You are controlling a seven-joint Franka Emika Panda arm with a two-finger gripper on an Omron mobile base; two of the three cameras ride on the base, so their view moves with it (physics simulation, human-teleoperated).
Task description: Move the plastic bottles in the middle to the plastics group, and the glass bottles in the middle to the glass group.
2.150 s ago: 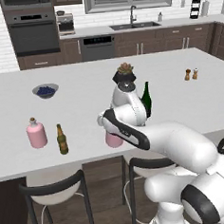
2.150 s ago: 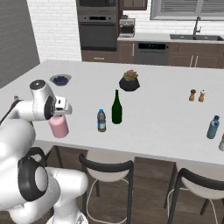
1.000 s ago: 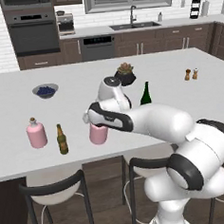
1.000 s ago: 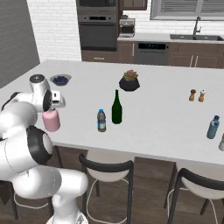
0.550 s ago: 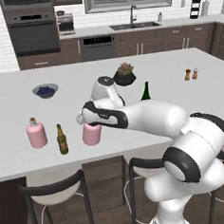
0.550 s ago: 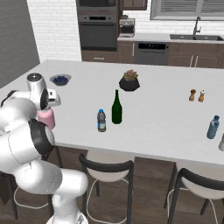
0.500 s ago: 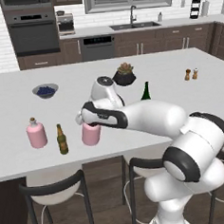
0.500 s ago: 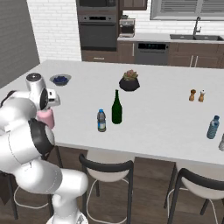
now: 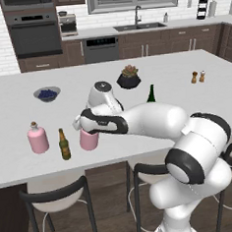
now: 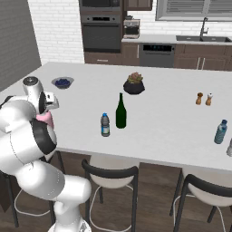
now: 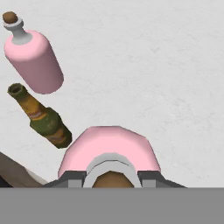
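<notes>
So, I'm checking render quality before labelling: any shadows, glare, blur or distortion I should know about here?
Left base view: flat even light, sharp, no cast shadows under the pink flask and beer bottle on the counter. Right base view: equally crisp, no glare on the wine bottle. Hand view: the held flask looms large and foreshortened, and the standing bottles appear splayed.
</notes>
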